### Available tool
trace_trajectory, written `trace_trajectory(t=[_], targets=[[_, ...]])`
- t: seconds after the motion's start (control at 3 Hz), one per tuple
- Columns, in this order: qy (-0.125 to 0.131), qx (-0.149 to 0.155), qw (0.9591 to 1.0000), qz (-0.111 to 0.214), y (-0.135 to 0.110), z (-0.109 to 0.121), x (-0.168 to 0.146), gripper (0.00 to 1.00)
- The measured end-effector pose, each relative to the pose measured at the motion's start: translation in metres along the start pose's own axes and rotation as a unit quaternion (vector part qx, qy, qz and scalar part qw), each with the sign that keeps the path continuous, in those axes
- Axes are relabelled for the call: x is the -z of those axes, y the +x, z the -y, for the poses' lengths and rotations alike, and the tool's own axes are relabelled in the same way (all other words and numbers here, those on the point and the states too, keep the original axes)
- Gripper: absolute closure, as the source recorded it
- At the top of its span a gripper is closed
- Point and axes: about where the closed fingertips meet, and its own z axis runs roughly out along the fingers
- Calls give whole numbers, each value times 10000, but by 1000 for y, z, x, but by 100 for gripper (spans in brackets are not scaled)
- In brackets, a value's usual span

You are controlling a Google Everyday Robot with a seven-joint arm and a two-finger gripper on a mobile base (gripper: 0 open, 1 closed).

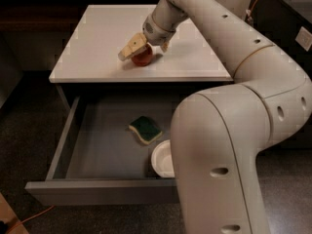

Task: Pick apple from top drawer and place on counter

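Pincer open over the apple [143,58], low on the white desk [97,38] near the front edge; below, top drawer [97,150] open, holding sponge [145,129] and bowl [163,159].

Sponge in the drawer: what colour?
Green top, yellow edge; camera view. End effector at the apple on the counter.

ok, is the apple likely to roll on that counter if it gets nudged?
Probably yes: the apple is round, and the counter looks smooth and glossy with no lip visible. It is likely rigid, so it shouldn't deform under the gripper, which is down over it on the counter's front half.
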Motion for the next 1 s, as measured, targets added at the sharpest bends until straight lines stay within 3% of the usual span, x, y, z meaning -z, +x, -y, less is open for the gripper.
trace_trajectory(t=[1.0], targets=[[152, 252, 9991, 290, -14, -18, 35, 0]])
